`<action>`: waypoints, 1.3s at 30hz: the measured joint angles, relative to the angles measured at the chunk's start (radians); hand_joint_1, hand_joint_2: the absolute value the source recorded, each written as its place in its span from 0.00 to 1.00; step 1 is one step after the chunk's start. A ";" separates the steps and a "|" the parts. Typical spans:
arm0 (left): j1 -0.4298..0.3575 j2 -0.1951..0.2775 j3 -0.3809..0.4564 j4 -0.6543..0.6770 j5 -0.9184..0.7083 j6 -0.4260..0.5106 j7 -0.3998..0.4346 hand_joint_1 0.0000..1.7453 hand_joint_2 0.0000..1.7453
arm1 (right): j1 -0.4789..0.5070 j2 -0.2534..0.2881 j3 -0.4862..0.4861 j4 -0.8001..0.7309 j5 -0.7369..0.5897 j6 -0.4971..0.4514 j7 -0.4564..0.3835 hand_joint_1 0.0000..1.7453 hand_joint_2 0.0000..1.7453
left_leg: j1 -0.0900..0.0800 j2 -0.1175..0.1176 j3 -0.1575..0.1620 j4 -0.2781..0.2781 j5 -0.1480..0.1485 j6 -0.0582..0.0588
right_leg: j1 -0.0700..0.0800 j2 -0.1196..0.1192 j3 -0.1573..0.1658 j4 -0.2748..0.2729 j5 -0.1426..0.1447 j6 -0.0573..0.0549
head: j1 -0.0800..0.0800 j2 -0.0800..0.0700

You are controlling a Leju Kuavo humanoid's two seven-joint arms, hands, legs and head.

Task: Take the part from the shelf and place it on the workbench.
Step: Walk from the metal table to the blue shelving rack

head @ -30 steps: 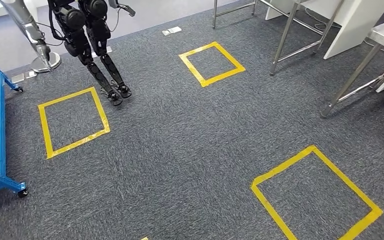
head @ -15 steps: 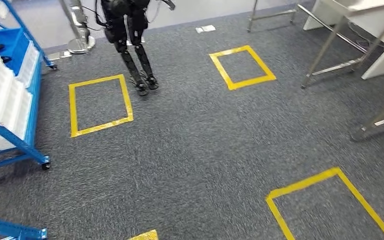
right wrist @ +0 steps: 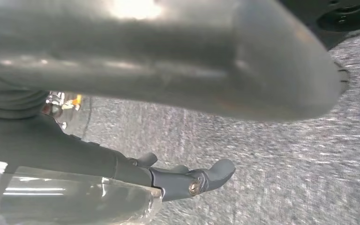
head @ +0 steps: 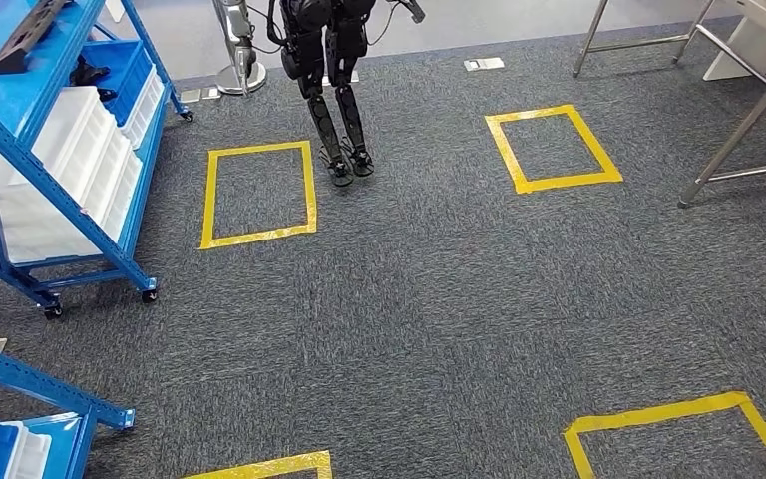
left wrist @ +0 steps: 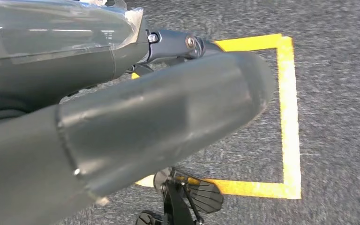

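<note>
Since the earlier pictures the whole head view has shifted: the robot turns left, and the blue shelf [head: 60, 150] now shows far more on the left. A dark part [head: 28, 35] lies on its top level, far left; the workbench legs [head: 748, 120] stand far right. To do the approach well, the robot should finish turning and stop square before the shelf.

In the left wrist view the left hand [left wrist: 168, 108] hangs over the carpet, fingers loosely apart, holding nothing.

In the right wrist view the right hand [right wrist: 183, 136] is likewise loosely spread, touching nothing.
</note>
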 joint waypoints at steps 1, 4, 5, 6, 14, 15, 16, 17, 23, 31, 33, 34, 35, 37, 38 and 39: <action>-0.001 0.000 0.001 0.000 0.000 0.000 0.000 0.00 0.00 | 0.002 0.000 0.000 0.000 0.000 0.000 0.000 0.00 0.00 | -0.001 0.031 -0.028 0.059 -0.033 -0.003 | 0.004 -0.012 0.000 0.000 -0.001 -0.006 | -0.002 0.000; -0.002 -0.002 0.002 0.000 0.000 0.000 0.000 0.00 0.00 | 0.006 -0.001 0.000 0.000 0.000 0.000 0.001 0.00 0.00 | 0.000 0.055 -0.102 0.209 -0.090 -0.006 | 0.015 -0.053 -0.001 0.000 -0.005 -0.015 | -0.004 0.000; -0.001 -0.002 0.003 0.000 -0.001 -0.001 0.000 0.00 0.00 | 0.005 -0.001 0.000 0.000 0.000 -0.001 0.001 0.00 0.00 | 0.000 0.058 -0.097 0.198 -0.074 -0.004 | 0.017 -0.066 0.000 0.000 -0.007 -0.017 | -0.004 0.000; -0.001 -0.002 0.003 0.000 -0.003 -0.003 0.000 0.00 0.00 | 0.005 0.000 0.000 0.000 -0.001 -0.001 0.002 0.00 0.00 | -0.001 0.063 -0.071 0.151 -0.046 0.000 | 0.019 -0.078 0.001 0.000 -0.008 -0.019 | -0.005 0.000; -0.007 0.002 0.004 0.000 -0.021 -0.011 -0.001 0.00 0.00 | -0.001 0.009 0.000 0.000 -0.012 -0.006 0.005 0.00 0.00 | -0.014 0.080 0.045 -0.077 0.038 0.039 | 0.031 -0.108 0.003 0.023 -0.036 0.001 | -0.003 0.000; -0.008 0.002 0.004 0.000 -0.022 -0.013 -0.002 0.00 0.00 | -0.001 0.009 0.000 0.000 -0.012 -0.007 0.004 0.00 0.00 | -0.010 0.069 0.049 -0.084 0.043 0.044 | 0.030 -0.080 -0.014 0.062 -0.056 0.001 | -0.001 0.000; -0.009 0.002 0.004 0.000 -0.023 -0.014 -0.003 0.00 0.00 | 0.001 0.009 0.000 0.000 -0.011 -0.008 0.004 0.00 0.00 | -0.008 0.058 0.049 -0.087 0.046 0.047 | 0.025 -0.049 -0.042 0.122 -0.083 -0.002 | 0.001 0.000; -0.010 0.002 0.004 0.000 -0.023 -0.016 -0.004 0.00 0.00 | 0.003 0.009 0.000 0.000 -0.011 -0.009 0.003 0.00 0.00 | -0.007 0.045 0.048 -0.087 0.048 0.049 | 0.022 -0.030 -0.075 0.191 -0.110 -0.004 | 0.002 0.000; -0.008 -0.001 0.004 0.000 -0.029 -0.031 0.007 0.00 0.00 | 0.010 0.006 0.002 0.000 -0.008 -0.010 0.002 0.00 0.00 | 0.000 -0.044 0.045 -0.073 0.044 0.031 | -0.006 0.028 -0.038 0.072 -0.029 0.047 | 0.005 0.000; 0.003 -0.010 0.002 0.001 -0.052 -0.084 0.125 0.00 0.00 | 0.007 0.005 0.014 0.000 -0.002 0.000 0.002 0.00 0.00 | 0.005 0.005 -0.012 0.026 -0.014 -0.003 | 0.001 -0.006 -0.011 0.010 0.000 -0.002 | -0.002 0.000; 0.000 -0.012 -0.001 0.001 -0.068 -0.103 0.174 0.00 0.00 | 0.011 0.004 0.018 0.000 -0.001 0.000 0.002 0.00 0.00 | 0.005 0.045 -0.076 0.155 -0.077 -0.007 | 0.008 -0.034 -0.013 0.010 -0.002 -0.010 | -0.005 0.000; 0.000 -0.014 -0.004 0.001 -0.077 -0.110 0.201 0.00 0.00 | 0.013 0.004 0.021 0.000 0.000 0.000 0.002 0.00 0.00 | 0.005 0.051 -0.098 0.200 -0.091 -0.007 | 0.011 -0.048 -0.013 0.010 -0.003 -0.012 | -0.005 0.000; 0.002 -0.016 -0.008 0.001 -0.086 -0.114 0.226 0.00 0.00 | 0.013 0.003 0.024 0.000 0.001 -0.001 0.002 0.00 0.00 | 0.005 0.055 -0.104 0.214 -0.088 -0.006 | 0.014 -0.061 -0.014 0.011 -0.004 -0.014 | -0.005 0.000; 0.004 -0.020 -0.015 0.001 -0.097 -0.120 0.256 0.00 0.00 | 0.011 0.003 0.031 0.000 0.005 -0.001 0.001 0.00 0.00 | 0.001 0.069 -0.057 0.131 -0.037 0.005 | 0.017 -0.085 -0.011 0.010 -0.006 -0.016 | -0.005 0.000; 0.004 -0.021 -0.017 0.001 -0.099 -0.122 0.264 0.00 0.00 | 0.010 0.003 0.035 0.000 0.007 -0.001 0.001 0.00 0.00 | -0.005 0.094 -0.018 0.060 -0.010 0.014 | 0.019 -0.096 -0.009 0.010 -0.007 -0.016 | -0.005 0.000; 0.002 -0.022 -0.020 0.001 -0.101 -0.123 0.268 0.00 0.00 | 0.008 0.004 0.040 0.000 0.009 -0.001 0.001 0.00 0.00 | -0.011 0.115 0.014 0.001 0.008 0.021 | 0.022 -0.106 -0.008 0.010 -0.009 -0.014 | -0.004 0.000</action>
